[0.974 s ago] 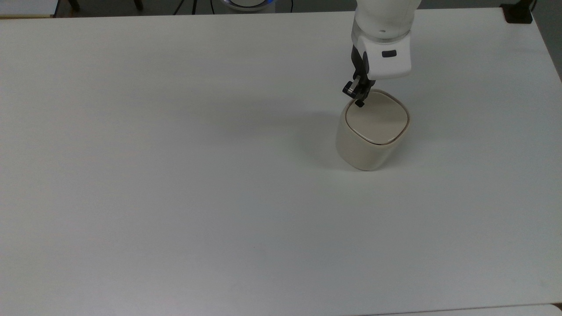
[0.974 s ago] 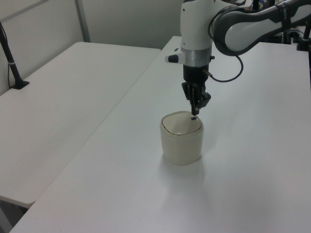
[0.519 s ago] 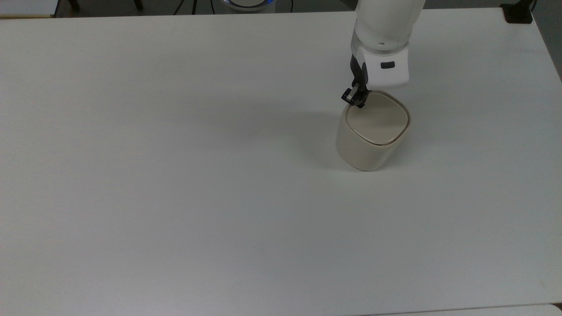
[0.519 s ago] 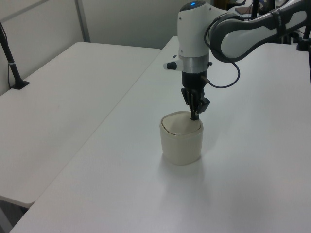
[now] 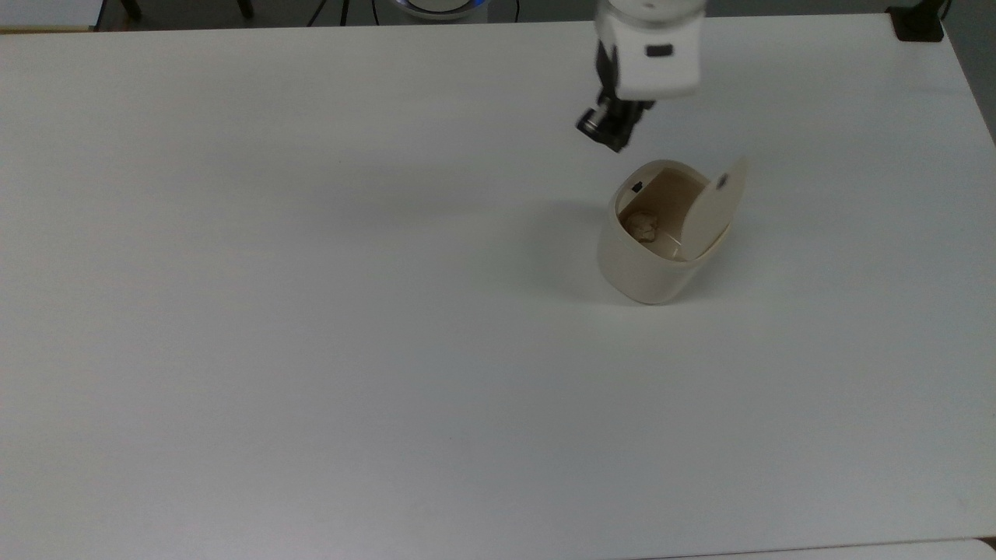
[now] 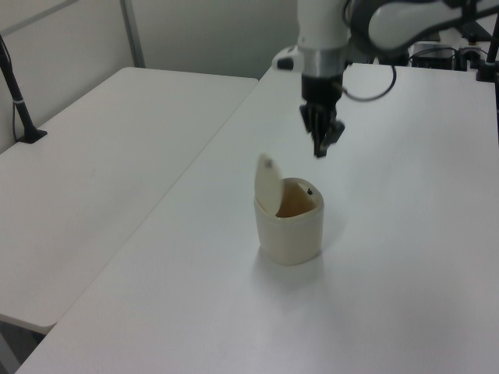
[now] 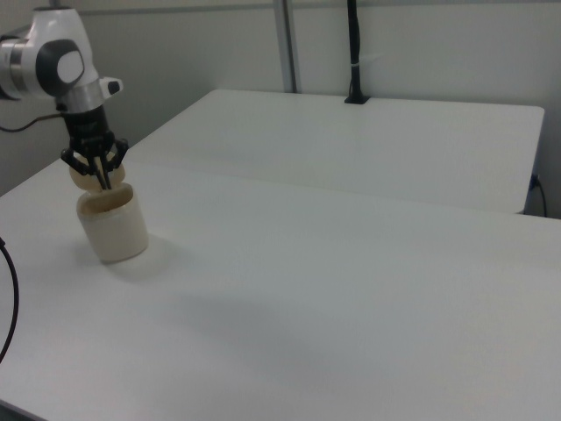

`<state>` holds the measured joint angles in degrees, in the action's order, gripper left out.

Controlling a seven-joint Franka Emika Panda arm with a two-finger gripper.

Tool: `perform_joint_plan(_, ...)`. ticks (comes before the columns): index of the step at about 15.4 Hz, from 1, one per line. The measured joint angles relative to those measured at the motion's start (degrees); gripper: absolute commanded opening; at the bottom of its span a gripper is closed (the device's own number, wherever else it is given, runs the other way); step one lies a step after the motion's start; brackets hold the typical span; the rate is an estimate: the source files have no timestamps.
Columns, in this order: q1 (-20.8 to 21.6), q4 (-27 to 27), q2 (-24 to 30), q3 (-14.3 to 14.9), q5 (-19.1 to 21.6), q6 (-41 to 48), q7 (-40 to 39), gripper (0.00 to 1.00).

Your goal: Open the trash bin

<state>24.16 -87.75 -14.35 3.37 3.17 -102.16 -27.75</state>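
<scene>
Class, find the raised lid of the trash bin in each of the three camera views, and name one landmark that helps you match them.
Top view: the lid stands up on the trash bin's right side, right of centre.
Left view: the lid rises from the bin's left side, mid-picture.
Right view: a piece of the lid peeks out behind the bin, far left, partly hidden by the gripper.
Shared landmark: the gripper, near the bin in every view.

Cream rounded-square plastic trash bin (image 5: 646, 264) just below black two-finger pincer (image 5: 605, 134); tan inside, small black button (image 5: 636, 187) on rim; plain white table (image 5: 311, 311) beneath.
</scene>
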Motion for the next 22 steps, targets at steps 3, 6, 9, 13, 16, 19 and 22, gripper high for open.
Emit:
perform_joint_plan(3,-4.36,0.06,3.56,0.57,-0.53,6.12,0.51,0.57)
perform_joint_plan(6,-9.50,0.06,6.16,0.95,-0.82,9.51,6.04,1.00)
perform_joint_plan(9,-13.62,0.03,7.41,1.17,-2.20,9.95,13.43,1.00)
perform_joint_plan(13,-17.47,0.03,9.00,1.30,-3.99,10.27,29.60,1.00)
perform_joint_plan(16,-18.36,0.02,9.71,1.27,-5.42,10.35,34.60,1.00)
perform_joint_plan(19,-18.35,-0.18,9.69,1.06,-5.47,10.35,35.05,1.00)
perform_joint_plan(22,-18.36,-0.20,9.54,1.06,-5.48,10.35,35.07,1.00)
